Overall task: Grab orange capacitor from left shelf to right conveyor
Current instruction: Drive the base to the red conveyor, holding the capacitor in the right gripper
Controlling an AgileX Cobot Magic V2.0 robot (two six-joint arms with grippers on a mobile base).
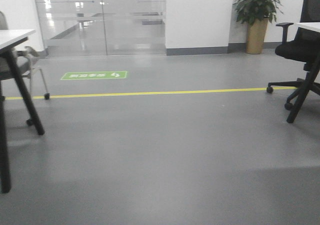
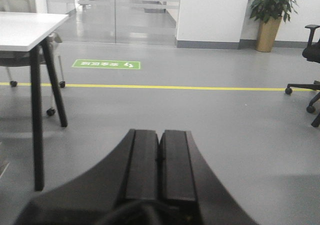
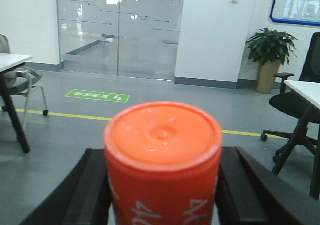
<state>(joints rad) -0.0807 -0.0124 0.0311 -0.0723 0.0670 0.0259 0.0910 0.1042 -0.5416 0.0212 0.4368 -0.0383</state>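
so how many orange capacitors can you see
1: the orange capacitor, held in the right gripper, right wrist view. None shows in the other views; more may sit out of frame.

The orange capacitor (image 3: 163,160) ran off the bottom edge, its white print cut short, hiding the right claw's (image 3: 163,185) inner faces. The green floor sign's (image 1: 94,75) lettering was unreadably small.

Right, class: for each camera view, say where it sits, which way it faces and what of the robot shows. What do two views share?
Exterior front: low on the robot, facing forward across grey floor to glass doors; no robot part shows.
Left wrist: behind the left gripper, looking along its shut, empty fingers.
Right wrist: behind the right gripper, whose fingers clasp the orange capacitor.
Shared by all: green floor sign, yellow line, potted plant.
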